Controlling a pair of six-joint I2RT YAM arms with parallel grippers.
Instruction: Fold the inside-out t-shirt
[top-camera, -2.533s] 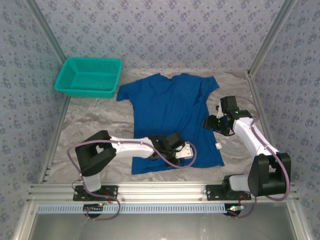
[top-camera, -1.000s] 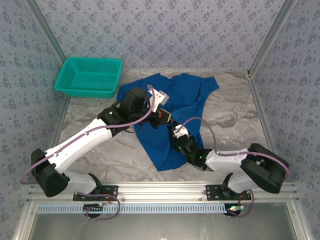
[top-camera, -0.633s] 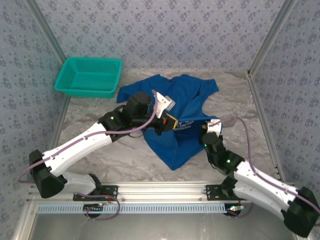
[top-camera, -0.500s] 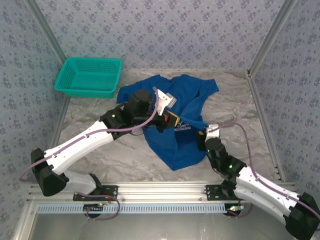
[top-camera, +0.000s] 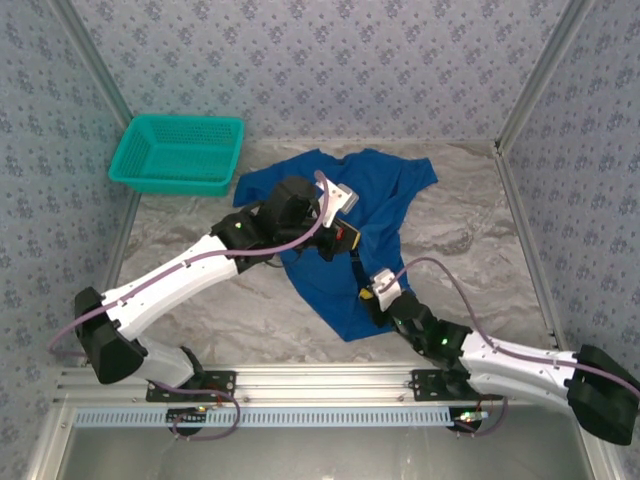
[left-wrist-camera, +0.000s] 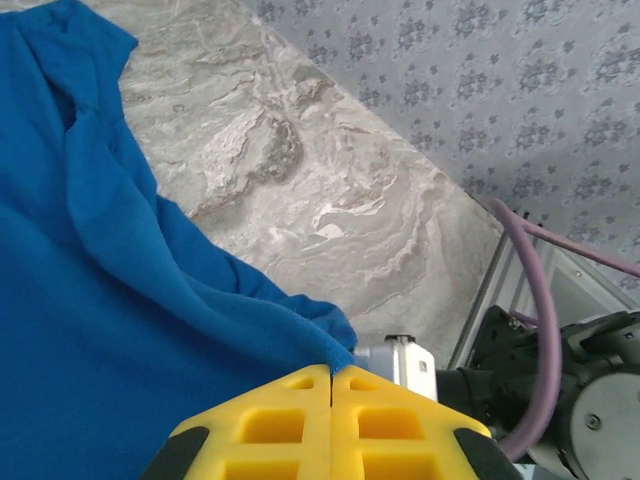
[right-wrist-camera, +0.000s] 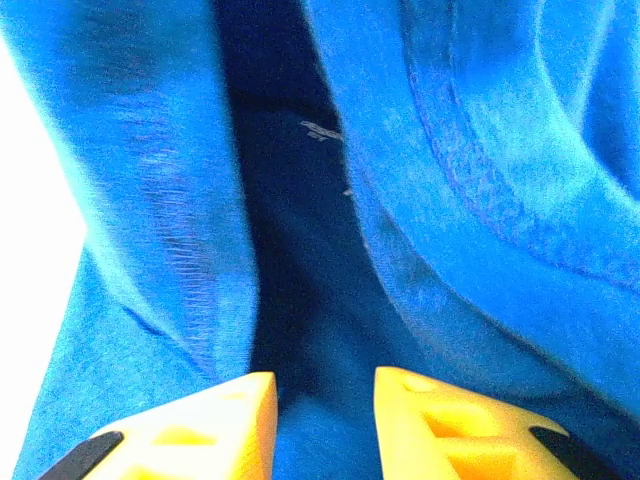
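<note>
the inside-out t-shirt (top-camera: 372, 190) no longer lay flat on the table (top-camera: 470, 225) as it had shortly before. it was drawn into a rumpled, tapering heap, collar end toward the far wall and a narrow point toward the near edge, well apart from the teal basket (top-camera: 178, 152).

the left gripper (top-camera: 345, 238), earlier down at the near hem, had carried that fabric up over the middle of the garment. its wrist view showed the yellow fingers (left-wrist-camera: 300, 400) pressed together, pinching an edge of the shirt (left-wrist-camera: 80, 330) at their tips.

the right gripper (top-camera: 376, 292) had swung in from the right side of the cloth to its lower right edge. in its wrist view the fingers (right-wrist-camera: 420, 400) stood partly apart with a dark fold of the shirt (right-wrist-camera: 450, 150) running between them; whether they gripped it could not be told.

assessment: the garment was being lifted and worked, probably toward turning or re-laying it. no fold was yet made.
</note>
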